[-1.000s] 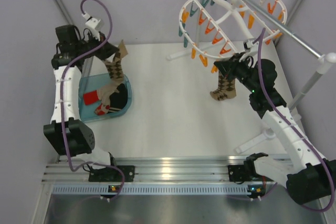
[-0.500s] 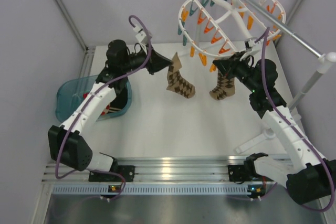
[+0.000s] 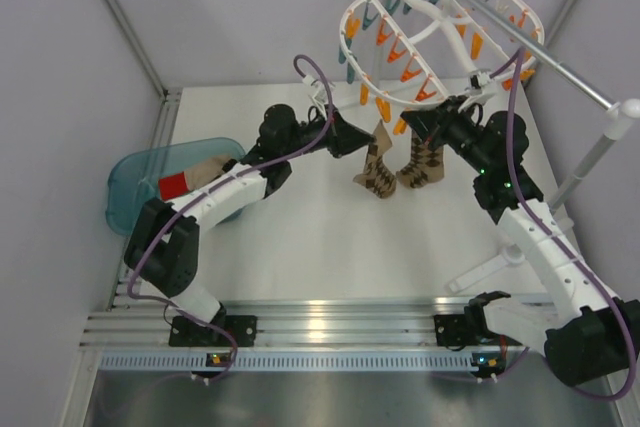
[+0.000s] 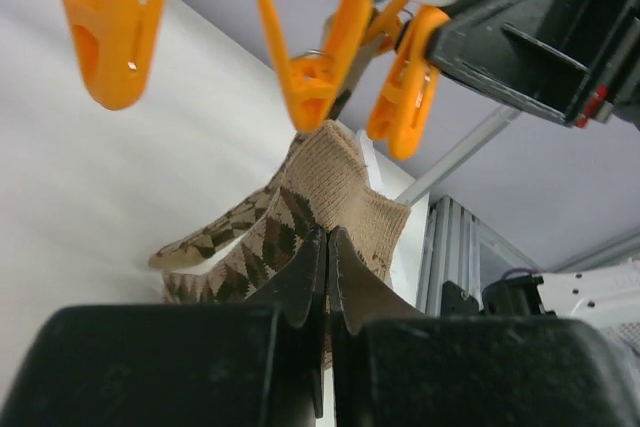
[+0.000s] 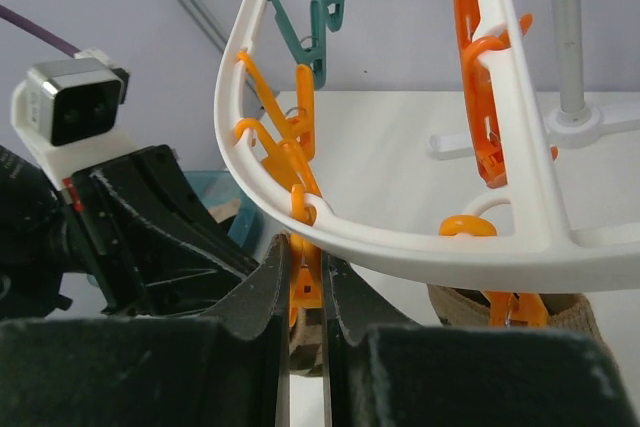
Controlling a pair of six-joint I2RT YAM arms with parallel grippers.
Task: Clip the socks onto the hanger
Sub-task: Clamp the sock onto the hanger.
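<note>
Pale grey walls close this booth in on three sides. A white surface [image 3: 300,237] fills the bottom of it, with a ribbed aluminium rail [image 3: 320,322] along the near edge where both arms are bolted. At the left edge of the surface sits a teal tub [image 3: 120,192] with a small red item [image 3: 173,185] in it. On the right stands a grey rod stand [image 3: 560,67], its white feet spread on the surface. From its rod the white oval hanger [image 3: 347,45] hangs over the far right part, ringed with orange and teal clips.

Both arms reach in under the hanger's near rim. The left tool [image 3: 362,139] is clamped on the cuff of an argyle sock [image 3: 377,167]. Its wrist view shows the fingers [image 4: 300,277] pressed together with the fabric between them, and the cuff held just below a row of orange clips, not touching them as far as I can see. The sock's foot dangles above the surface.

Just beside it hangs a second sock [image 3: 425,162], its cuff up at the rim. From the right wrist it appears to be gripped by one of the hanger's own clips. The right tool [image 3: 428,127] sits right at the rim, its fingers nearly together around an orange clip [image 5: 303,289], seemingly pinching it.
</note>
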